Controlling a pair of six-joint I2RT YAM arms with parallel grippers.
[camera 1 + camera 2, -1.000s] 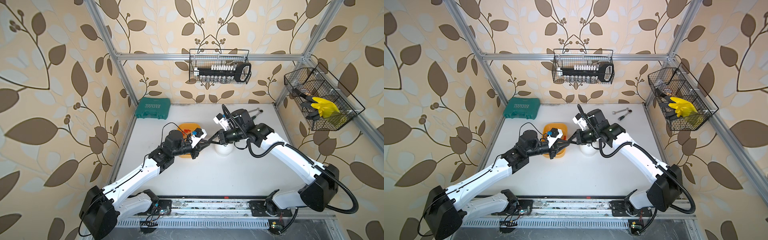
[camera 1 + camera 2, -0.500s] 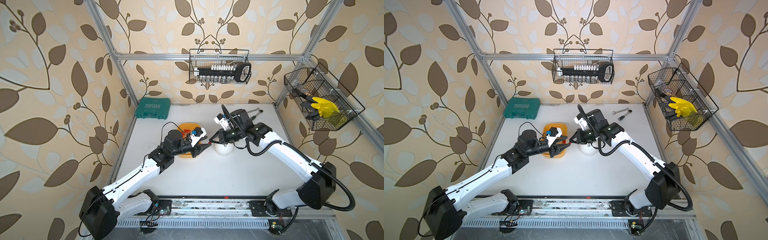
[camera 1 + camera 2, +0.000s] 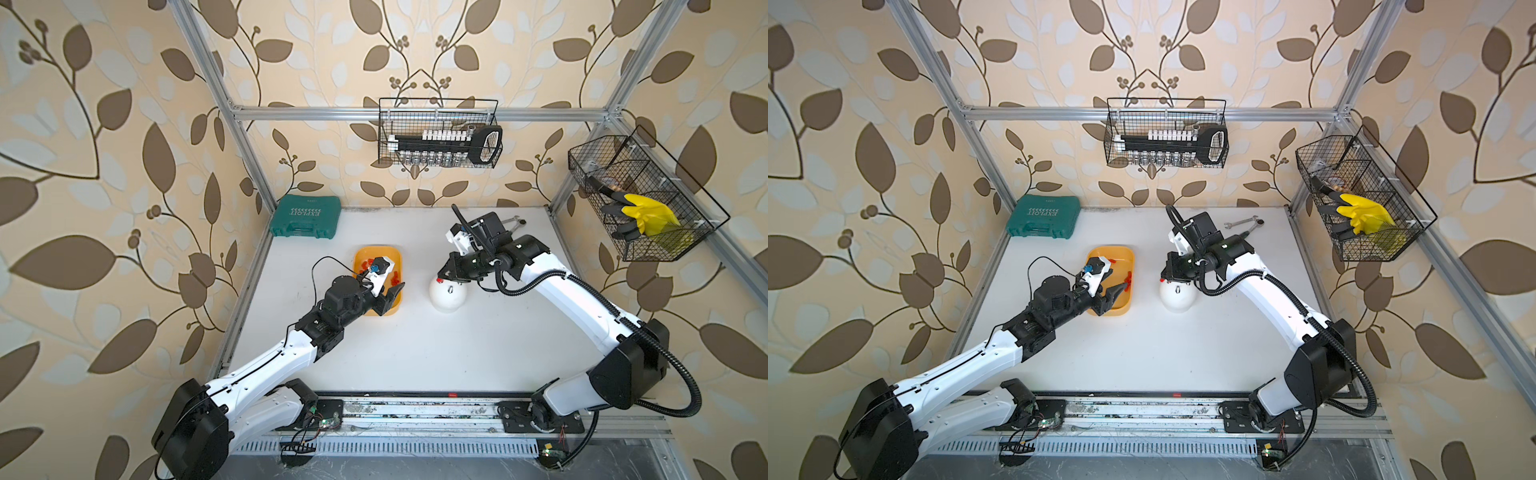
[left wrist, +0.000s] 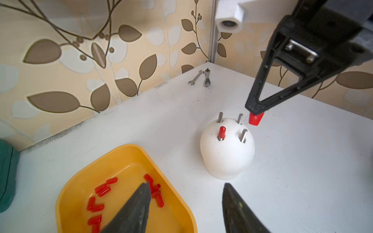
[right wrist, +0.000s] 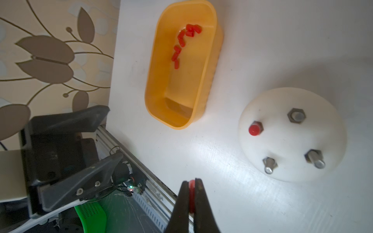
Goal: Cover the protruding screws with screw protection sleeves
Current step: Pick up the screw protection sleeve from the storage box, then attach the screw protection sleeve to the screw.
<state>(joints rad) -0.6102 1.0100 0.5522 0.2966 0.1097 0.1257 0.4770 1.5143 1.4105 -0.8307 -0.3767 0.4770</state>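
The right gripper (image 3: 443, 275) clamps a red sleeve (image 5: 191, 196) between its tips, at eleven o'clock of the dome (image 3: 449, 298); the left gripper (image 4: 187, 183) has its jaws apart

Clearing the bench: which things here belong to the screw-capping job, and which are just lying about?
Job: white rounded dome body; its four grey metal studs, one wearing a red plastic cap; loose red caps in the yellow plastic tray; one held red cap in the right pincer.
Lying about: green plastic tool case; two metal wrenches; two black wire wall baskets.
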